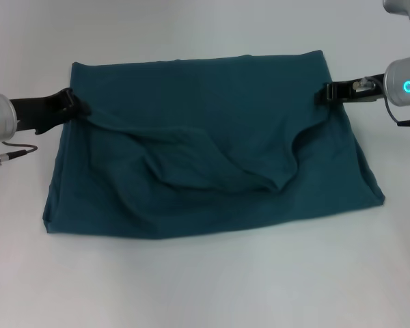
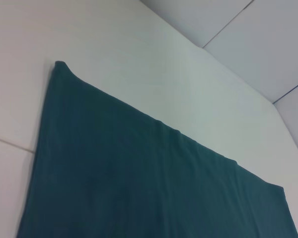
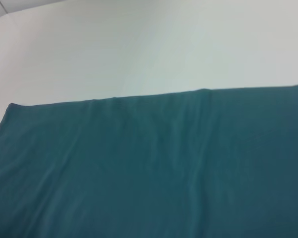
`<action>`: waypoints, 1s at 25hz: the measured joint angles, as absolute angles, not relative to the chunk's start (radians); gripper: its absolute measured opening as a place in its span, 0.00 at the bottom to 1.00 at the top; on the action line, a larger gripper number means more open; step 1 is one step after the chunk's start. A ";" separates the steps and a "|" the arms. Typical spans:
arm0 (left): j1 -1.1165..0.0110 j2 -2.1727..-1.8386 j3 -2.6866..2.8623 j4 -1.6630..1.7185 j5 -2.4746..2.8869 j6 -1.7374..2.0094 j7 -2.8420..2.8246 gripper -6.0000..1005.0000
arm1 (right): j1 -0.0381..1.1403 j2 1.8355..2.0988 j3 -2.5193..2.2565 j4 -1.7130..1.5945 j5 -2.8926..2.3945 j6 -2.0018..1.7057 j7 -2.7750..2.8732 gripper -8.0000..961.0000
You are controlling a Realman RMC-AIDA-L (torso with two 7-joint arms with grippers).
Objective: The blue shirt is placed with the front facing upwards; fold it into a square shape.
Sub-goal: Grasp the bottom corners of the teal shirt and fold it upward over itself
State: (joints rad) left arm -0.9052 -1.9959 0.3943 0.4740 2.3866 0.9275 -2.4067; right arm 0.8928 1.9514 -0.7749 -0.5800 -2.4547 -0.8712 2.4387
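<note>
1. Across the middle of the head view, the blue shirt [image 1: 212,150] lies on the white table [image 1: 205,287] as a wide folded slab, plain teal side up; no lettering, label or brand mark shows on it.
2. A loose fold of cloth sags through its centre, with creases running toward the lower right.
3. At the left edge, the left gripper [image 1: 74,104] meets the shirt's left edge below the upper left corner, its dark fingers clamped on the fabric there.
4. At the upper right, the right gripper [image 1: 326,93] touches the shirt's right edge, closed on the cloth.
5. Both wrist views show only smooth teal fabric [image 2: 139,183] [image 3: 149,168] against the pale table surface.
</note>
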 joint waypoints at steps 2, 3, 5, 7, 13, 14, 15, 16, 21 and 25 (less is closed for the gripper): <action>-0.907 -1.996 0.394 0.474 2.387 0.921 -2.406 0.01 | 0.897 1.948 -0.790 -0.580 -2.455 -0.865 2.441 0.10; -0.907 -1.996 0.394 0.474 2.387 0.919 -2.405 0.01 | 0.899 1.947 -0.795 -0.579 -2.455 -0.862 2.442 0.11; -0.909 -1.996 0.394 0.471 2.387 0.915 -2.399 0.01 | 0.902 1.945 -0.799 -0.574 -2.455 -0.856 2.443 0.11; -0.911 -1.996 0.394 0.468 2.387 0.911 -2.394 0.01 | 0.902 1.944 -0.799 -0.570 -2.460 -0.848 2.454 0.11; -0.925 -1.996 0.397 0.462 2.387 0.894 -2.381 0.01 | 0.894 1.940 -0.799 -0.569 -2.492 -0.831 2.491 0.11; -0.931 -1.997 0.401 0.458 2.387 0.888 -2.381 0.01 | 0.894 1.940 -0.799 -0.569 -2.494 -0.831 2.491 0.11; -0.934 -1.997 0.404 0.455 2.387 0.883 -2.380 0.01 | 0.895 1.939 -0.799 -0.569 -2.494 -0.831 2.491 0.11; -0.939 -1.997 0.409 0.452 2.388 0.878 -2.380 0.01 | 0.896 1.939 -0.799 -0.569 -2.494 -0.830 2.491 0.11; -0.942 -2.003 0.411 0.448 2.389 0.857 -2.381 0.01 | 0.903 1.944 -0.801 -0.569 -2.494 -0.824 2.487 0.11; -0.938 -2.003 0.411 0.448 2.389 0.853 -2.381 0.01 | 0.902 1.943 -0.802 -0.569 -2.494 -0.815 2.488 0.12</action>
State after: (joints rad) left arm -0.9383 -2.0031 0.4111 0.4478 2.3891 0.8531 -2.3811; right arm 0.9025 1.9434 -0.8017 -0.5690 -2.4943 -0.8145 2.4885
